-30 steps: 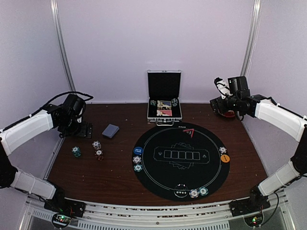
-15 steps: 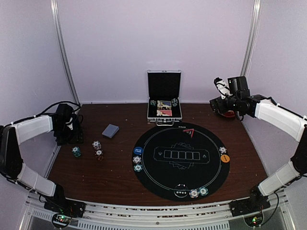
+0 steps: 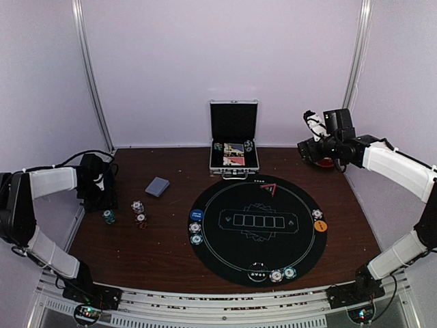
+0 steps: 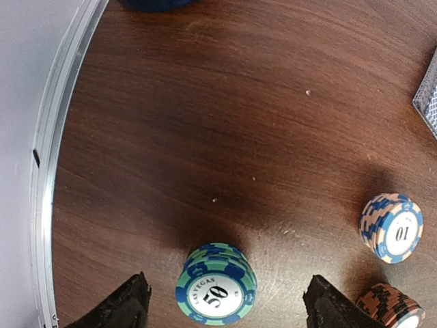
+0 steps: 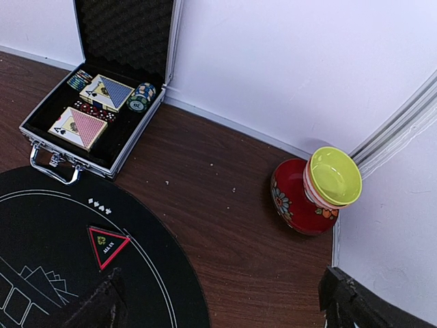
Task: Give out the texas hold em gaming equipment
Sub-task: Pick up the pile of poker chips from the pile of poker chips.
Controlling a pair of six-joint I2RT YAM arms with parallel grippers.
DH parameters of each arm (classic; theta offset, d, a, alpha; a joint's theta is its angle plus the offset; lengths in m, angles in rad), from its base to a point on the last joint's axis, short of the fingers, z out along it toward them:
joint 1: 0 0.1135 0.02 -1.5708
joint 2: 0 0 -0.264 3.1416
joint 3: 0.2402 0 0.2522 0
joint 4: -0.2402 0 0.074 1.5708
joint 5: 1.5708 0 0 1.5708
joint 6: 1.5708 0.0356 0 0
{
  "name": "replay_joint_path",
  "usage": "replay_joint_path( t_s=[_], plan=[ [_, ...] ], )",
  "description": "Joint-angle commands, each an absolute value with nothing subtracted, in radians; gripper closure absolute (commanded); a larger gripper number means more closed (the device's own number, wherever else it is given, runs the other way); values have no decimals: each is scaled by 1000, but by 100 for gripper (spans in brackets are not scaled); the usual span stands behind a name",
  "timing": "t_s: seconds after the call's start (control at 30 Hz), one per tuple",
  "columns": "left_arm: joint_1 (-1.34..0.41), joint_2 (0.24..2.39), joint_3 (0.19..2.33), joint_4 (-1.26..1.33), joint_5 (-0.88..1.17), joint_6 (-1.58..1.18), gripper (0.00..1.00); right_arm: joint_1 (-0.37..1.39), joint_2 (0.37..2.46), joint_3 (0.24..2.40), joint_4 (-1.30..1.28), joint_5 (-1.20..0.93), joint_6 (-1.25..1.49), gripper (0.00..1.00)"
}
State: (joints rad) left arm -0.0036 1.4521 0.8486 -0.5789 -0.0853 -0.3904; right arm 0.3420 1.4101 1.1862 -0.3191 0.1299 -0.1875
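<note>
My left gripper (image 4: pixel 227 311) is open, its jaws on either side of a teal chip stack (image 4: pixel 217 287) marked 50, just above the table. A white-and-blue stack (image 4: pixel 392 229) marked 10 and a reddish stack (image 4: pixel 390 307) stand to its right. In the top view the left gripper (image 3: pixel 102 201) is by the teal stack (image 3: pixel 108 216). A grey-blue card deck (image 3: pixel 158 186) lies farther back. More chips and round buttons sit along the rim of the black mat (image 3: pixel 256 198). My right gripper (image 5: pixel 225 307) is open and empty over the table's back right.
An open silver case (image 5: pixel 95 113) with card decks and chips stands at the back centre. A red dish holding stacked bowls, the top one yellow-green, is in the back right corner. A dark blue mug (image 4: pixel 156 3) and a metal rail (image 4: pixel 61 137) are near my left gripper.
My left arm has swung left and toward the near side, bringing its gripper down around the teal stack. The right arm has not moved.
</note>
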Motion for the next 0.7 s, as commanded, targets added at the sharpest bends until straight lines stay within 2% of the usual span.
replay_joint_path(
  t_s=[0.0,0.67],
  plan=[
    [0,1461,841,-543,-66,-377,20,347,1377,1173,-311,123,-190,0],
    [0,1517,838,-548,-65,-373,32,348,1378,1171,-309,129,-190,0]
  ],
)
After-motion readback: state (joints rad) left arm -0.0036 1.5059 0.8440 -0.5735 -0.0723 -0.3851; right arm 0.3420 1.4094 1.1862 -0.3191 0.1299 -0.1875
